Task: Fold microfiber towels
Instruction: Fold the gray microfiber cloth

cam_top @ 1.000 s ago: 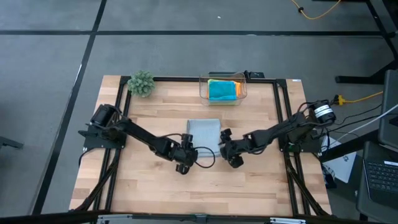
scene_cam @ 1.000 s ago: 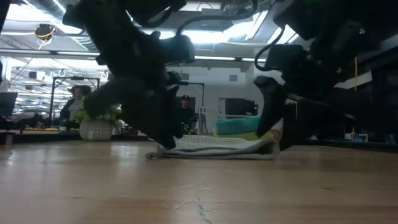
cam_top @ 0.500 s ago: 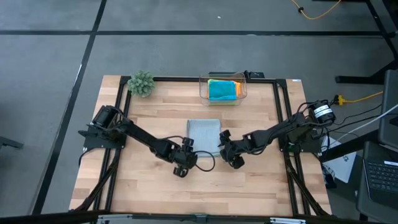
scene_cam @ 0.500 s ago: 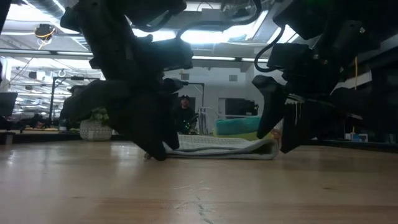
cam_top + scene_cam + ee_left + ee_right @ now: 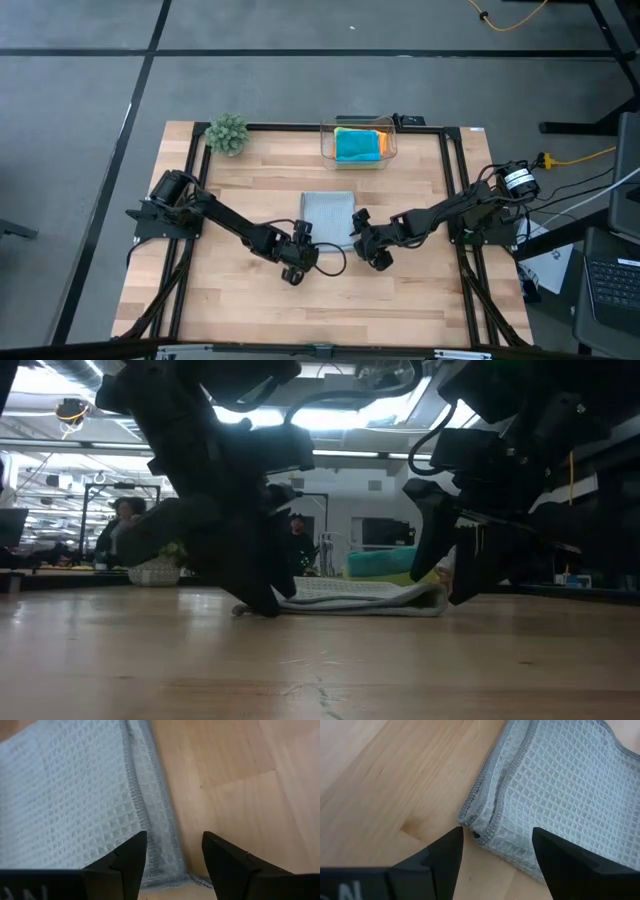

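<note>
A light grey towel lies folded into a small oblong at the table's middle, several layers thick at its near end. My left gripper stands open at its near left corner, slanting down, one finger above the cloth and one above bare wood. My right gripper stands open at the near right corner, which shows between its fingers. A turquoise towel and an orange one lie in a clear box. My left gripper is low at the towel's near left corner, and one fingertip overlaps the cloth; I cannot tell whether it touches. My right gripper is low over the near right corner, and I cannot tell whether its fingers touch the cloth.
The clear box stands at the far edge, right of middle. A small green plant sits at the far left corner. Bare wood lies in front of both grippers toward the near edge. A black frame borders the table.
My left gripper has sunk a little toward the table at the towel's near left corner. My right gripper has rolled slightly about its own line. The towel lies as before, and both grippers stay open.
</note>
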### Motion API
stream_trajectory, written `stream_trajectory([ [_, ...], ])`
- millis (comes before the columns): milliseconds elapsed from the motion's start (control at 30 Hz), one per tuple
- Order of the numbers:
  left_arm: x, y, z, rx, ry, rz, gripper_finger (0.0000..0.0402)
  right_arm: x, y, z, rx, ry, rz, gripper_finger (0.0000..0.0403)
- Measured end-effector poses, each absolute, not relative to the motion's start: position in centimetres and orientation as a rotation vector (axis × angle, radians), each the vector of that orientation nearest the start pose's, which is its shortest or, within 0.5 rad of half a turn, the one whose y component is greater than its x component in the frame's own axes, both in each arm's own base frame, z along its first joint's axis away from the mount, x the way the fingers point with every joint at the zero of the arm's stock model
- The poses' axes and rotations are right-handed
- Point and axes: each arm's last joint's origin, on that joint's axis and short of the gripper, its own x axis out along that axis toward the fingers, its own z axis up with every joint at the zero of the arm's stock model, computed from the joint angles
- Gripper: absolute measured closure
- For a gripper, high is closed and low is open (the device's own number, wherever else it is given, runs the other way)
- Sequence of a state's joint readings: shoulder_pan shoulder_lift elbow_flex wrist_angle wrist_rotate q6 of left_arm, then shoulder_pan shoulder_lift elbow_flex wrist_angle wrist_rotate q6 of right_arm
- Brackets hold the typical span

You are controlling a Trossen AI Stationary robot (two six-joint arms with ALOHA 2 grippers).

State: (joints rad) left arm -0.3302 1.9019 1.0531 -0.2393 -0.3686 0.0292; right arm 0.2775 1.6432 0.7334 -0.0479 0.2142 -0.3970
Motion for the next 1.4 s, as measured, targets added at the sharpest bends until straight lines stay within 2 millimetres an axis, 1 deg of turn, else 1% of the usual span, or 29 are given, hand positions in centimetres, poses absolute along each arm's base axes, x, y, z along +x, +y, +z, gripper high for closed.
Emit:
stream_trajectory([
  [167, 34.1, -10.4, 12.4, 0.43, 1.016, 0.074, 0.0216, 28.3, 7.4, 13.0, -0.605, 0.913, 0.244, 0.0163],
  [333, 34.1, -10.3, 12.4, 0.434, 1.019, 0.096, 0.0216, 28.9, 7.6, 11.5, -0.656, 0.925, 0.264, 0.0163],
  [433, 34.0, -10.3, 12.4, 0.408, 1.024, 0.107, 0.0216, 29.1, 7.6, 11.0, -0.674, 0.931, 0.229, 0.0164],
  [733, 34.1, -9.5, 11.4, 0.306, 1.079, 0.14, 0.0216, 29.3, 7.6, 11.0, -0.669, 0.904, 0.214, 0.0164],
  [1100, 34.1, -9.5, 11.4, 0.297, 1.083, 0.133, 0.0219, 29.3, 7.5, 10.9, -0.599, 0.917, 0.182, 0.0164],
  [1233, 34.1, -9.5, 11.4, 0.265, 1.083, 0.141, 0.0245, 29.2, 7.5, 10.9, -0.546, 0.924, 0.16, 0.0174],
  [1400, 34.1, -9.6, 11.3, 0.238, 1.082, 0.139, 0.0305, 29.2, 7.6, 10.8, -0.477, 0.929, 0.144, 0.0215],
])
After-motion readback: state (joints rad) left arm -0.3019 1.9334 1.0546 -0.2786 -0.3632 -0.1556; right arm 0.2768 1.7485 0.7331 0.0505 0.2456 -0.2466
